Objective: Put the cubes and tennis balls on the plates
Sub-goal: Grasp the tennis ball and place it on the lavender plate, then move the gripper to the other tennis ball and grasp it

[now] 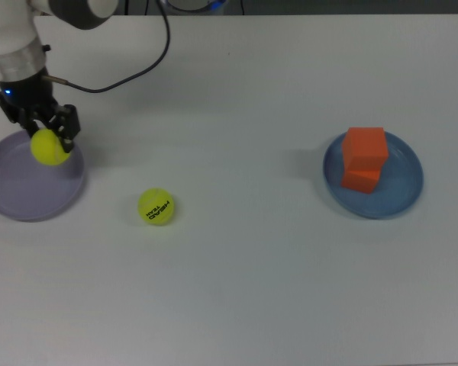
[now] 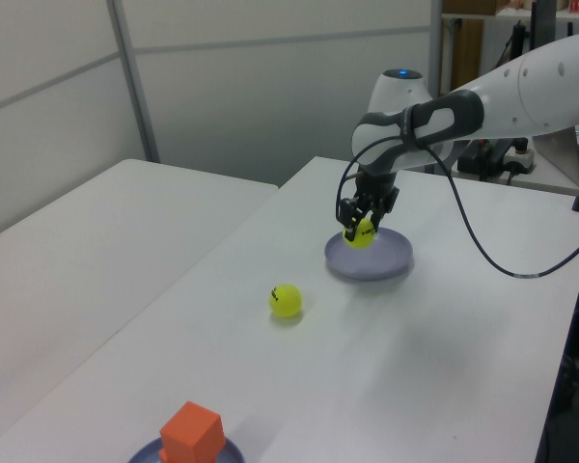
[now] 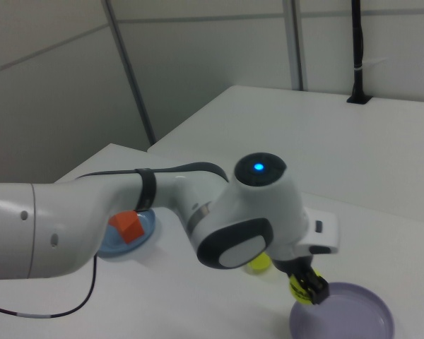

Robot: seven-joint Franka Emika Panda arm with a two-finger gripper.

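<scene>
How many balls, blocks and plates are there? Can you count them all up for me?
Fuzzy yellow-green tennis balls: 2, one held by the gripper over the lavender plate, one lettered on the white table
Bright orange cubes: 2, stacked on the blue plate
Round plates: 2
Total: 6

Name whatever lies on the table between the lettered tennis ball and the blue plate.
Nothing: in the top view the white table is bare from the lettered tennis ball across to the blue plate.
</scene>
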